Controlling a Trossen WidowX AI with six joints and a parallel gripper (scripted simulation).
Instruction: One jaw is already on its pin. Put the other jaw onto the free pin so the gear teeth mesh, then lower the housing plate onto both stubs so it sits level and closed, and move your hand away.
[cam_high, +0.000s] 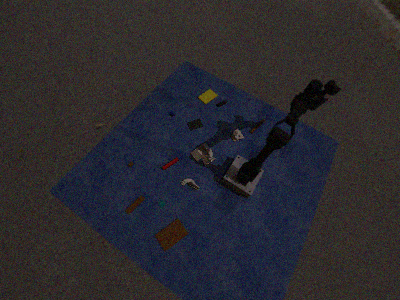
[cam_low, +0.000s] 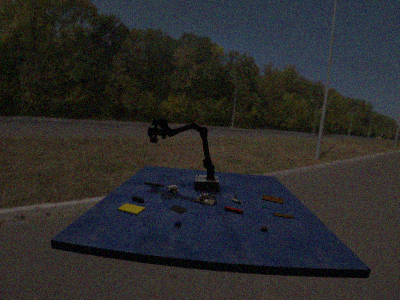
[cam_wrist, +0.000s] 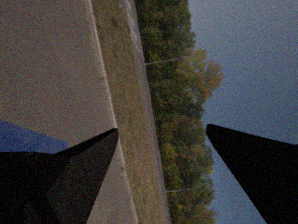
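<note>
My gripper (cam_high: 334, 88) (cam_low: 152, 134) (cam_wrist: 162, 130) is open and empty, raised high above the mat and well away from the parts. A beige base (cam_high: 198, 154) with a pale part on its right side lies on the mat in front of the arm; pins, stubs and gear teeth are too small and dark to make out. A white curved jaw (cam_high: 190, 183) (cam_low: 236, 199) lies loose on the mat, apart from the base. A small whitish piece (cam_high: 237, 135) (cam_low: 172, 190) lies on the other side of the base; whether it is the housing plate I cannot tell.
A red bar (cam_high: 170, 163) (cam_low: 233, 209), a yellow plate (cam_high: 208, 96) (cam_low: 131, 208), a dark plate (cam_high: 195, 124) (cam_low: 178, 209) and an orange-brown plate (cam_high: 171, 234) (cam_low: 273, 199) lie on the blue mat (cam_high: 240, 230) (cam_low: 150, 240). Several smaller pieces lie around them. The arm's shadow crosses the mat.
</note>
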